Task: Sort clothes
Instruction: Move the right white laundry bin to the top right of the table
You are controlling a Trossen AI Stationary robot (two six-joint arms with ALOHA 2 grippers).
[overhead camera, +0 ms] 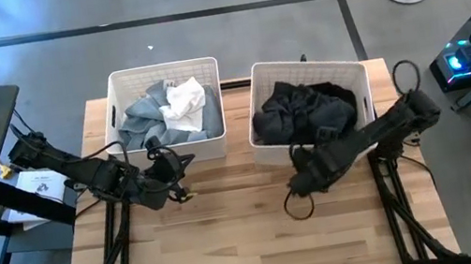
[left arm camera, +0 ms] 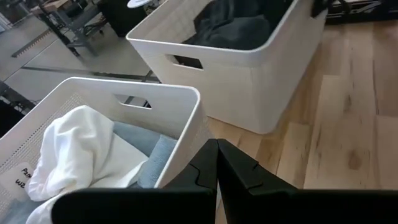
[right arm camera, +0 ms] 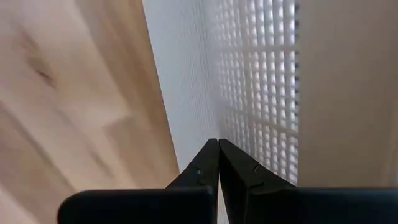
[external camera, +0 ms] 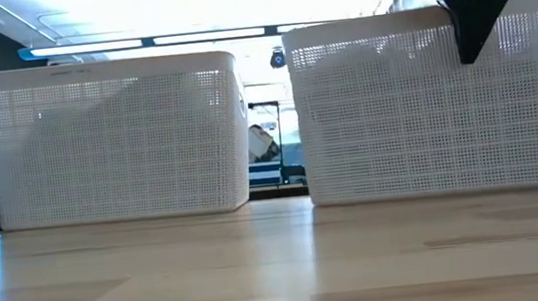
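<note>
Two white baskets are being shown side by side at the far edge of the wooden table [overhead camera: 262, 241], and all the clothes are lying inside them: the pale blue-grey garments [overhead camera: 144, 120] and a white one [overhead camera: 183, 100] are resting in the left basket [overhead camera: 116, 94], while the black and charcoal garments [overhead camera: 303, 107] are piled in the right basket [overhead camera: 354, 71]. No garment is being seen on the bare tabletop, so the sort is being judged essentially complete. The left gripper [overhead camera: 173, 168] is being held just beside the near wall of the left basket, its fingers [left arm camera: 239, 171] pressed together on nothing. The right gripper [overhead camera: 304, 176] is being held close against the near wall of the right basket, its fingers [right arm camera: 211, 165] likewise pressed together and empty, with the perforated wall filling its wrist view. Risk is being judged mainly from this closeness: if either arm is drawn back carelessly or swung sideways, a basket wall could be caught and the basket shoved, tipped or dragged, and sorted garments could be spilled. The charcoal heap is sitting high near the rim, so a knock there would be the likeliest cause of something slipping out.
</note>
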